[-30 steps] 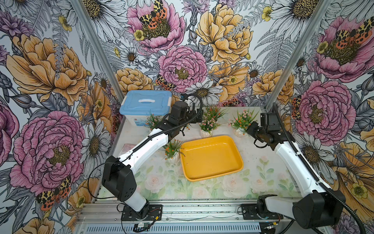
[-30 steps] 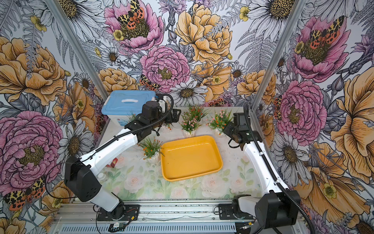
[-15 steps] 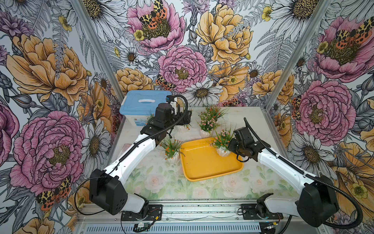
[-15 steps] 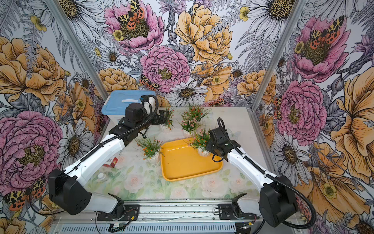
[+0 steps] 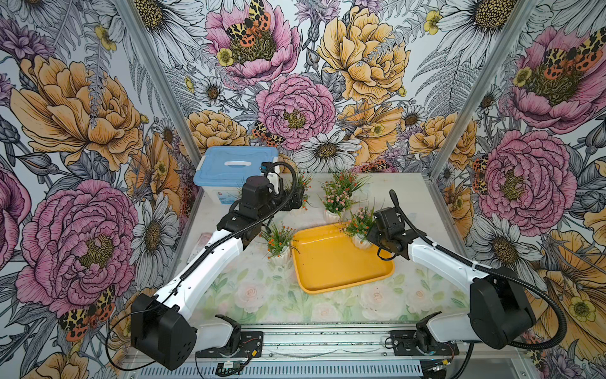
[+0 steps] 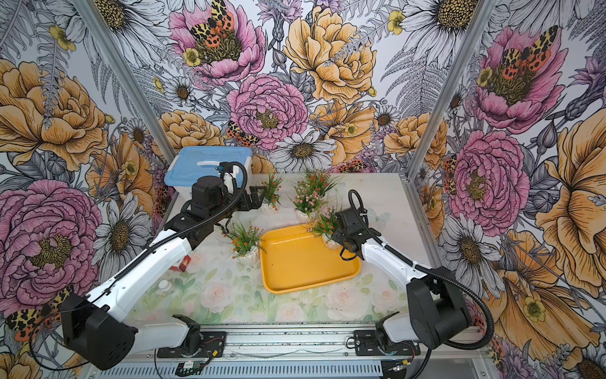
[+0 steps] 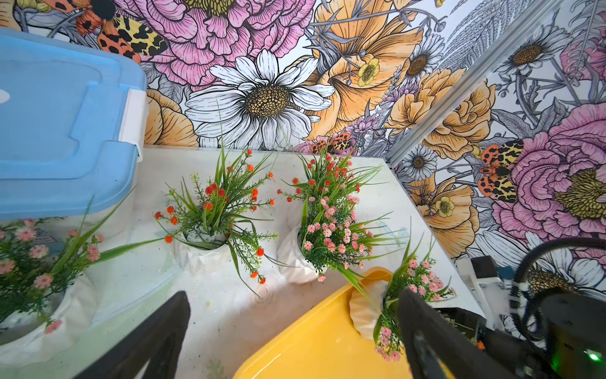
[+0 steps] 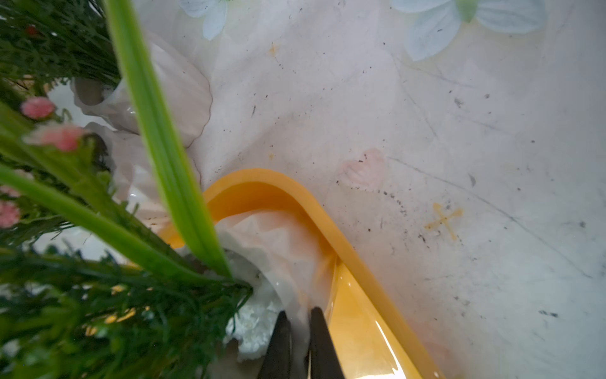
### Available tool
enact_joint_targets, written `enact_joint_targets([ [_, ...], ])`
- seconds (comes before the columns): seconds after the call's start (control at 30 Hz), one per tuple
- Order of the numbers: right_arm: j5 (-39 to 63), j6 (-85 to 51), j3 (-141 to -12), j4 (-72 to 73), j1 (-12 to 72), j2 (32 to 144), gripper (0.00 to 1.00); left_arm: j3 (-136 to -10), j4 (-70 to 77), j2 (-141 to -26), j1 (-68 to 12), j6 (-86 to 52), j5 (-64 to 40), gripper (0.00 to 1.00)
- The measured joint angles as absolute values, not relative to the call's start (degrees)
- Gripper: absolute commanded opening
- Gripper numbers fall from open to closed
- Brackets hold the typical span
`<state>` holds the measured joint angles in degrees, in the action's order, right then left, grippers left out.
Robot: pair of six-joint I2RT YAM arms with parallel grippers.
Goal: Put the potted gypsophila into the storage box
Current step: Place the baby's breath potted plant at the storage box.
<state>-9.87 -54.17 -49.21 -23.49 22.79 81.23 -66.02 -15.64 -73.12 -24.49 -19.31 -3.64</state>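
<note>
My right gripper (image 8: 299,316) is shut on the rim of a white pot (image 8: 278,242) of pink potted gypsophila (image 5: 359,224). The pot tilts at the far right corner of the yellow storage box (image 5: 337,262), which also shows in the other top view (image 6: 305,262). My left gripper (image 7: 292,334) is open and empty, above the table left of the box and facing an orange-blossomed plant (image 7: 216,210). In both top views the left gripper (image 5: 296,200) is near the bin. Another orange plant (image 5: 278,241) stands by the box's left rim. Two more (image 5: 337,200) (image 5: 344,182) stand behind it, and a pink one (image 7: 32,262) beside the bin.
A white bin with a light-blue lid (image 5: 236,167) stands at the back left corner. A small red and white item (image 6: 183,262) lies under my left arm. Flowered walls close in the table on three sides.
My right arm has carried the pink plant from the back right of the table to the box's far right corner. My left arm has drawn back to the left, gripper still open.
</note>
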Motion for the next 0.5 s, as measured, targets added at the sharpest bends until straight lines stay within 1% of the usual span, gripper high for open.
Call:
enact_joint_targets([
  [0.03, -9.87, -54.37, -49.23, -23.18, 22.61, 81.93, 0.20, -65.63, -15.68, -72.73, -24.38, -19.31, -3.57, 0.99],
  [0.07, -9.89, -54.30, -49.23, -22.83, 22.50, 82.15, 0.24, -65.32, -15.66, -72.38, -24.27, -19.31, -3.49, 0.99],
  [0.13, -9.91, -54.81, -49.28, -21.76, 22.41, 82.26, 0.32, -64.45, -15.66, -71.29, -23.86, -19.31, -3.44, 0.99],
  [0.2, -10.09, -54.76, -49.34, -20.88, 22.41, 82.13, 0.38, -63.48, -15.64, -70.04, -23.33, -19.33, -3.38, 0.99],
  [0.33, -11.16, -55.07, -49.34, -20.69, 22.41, 80.31, 0.41, -61.45, -15.64, -67.59, -21.74, -19.51, -3.38, 0.99],
  [0.5, -13.34, -56.29, -49.39, -20.38, 22.57, 73.67, 0.43, -59.64, -16.10, -64.77, -18.20, -19.44, -3.75, 0.99],
])
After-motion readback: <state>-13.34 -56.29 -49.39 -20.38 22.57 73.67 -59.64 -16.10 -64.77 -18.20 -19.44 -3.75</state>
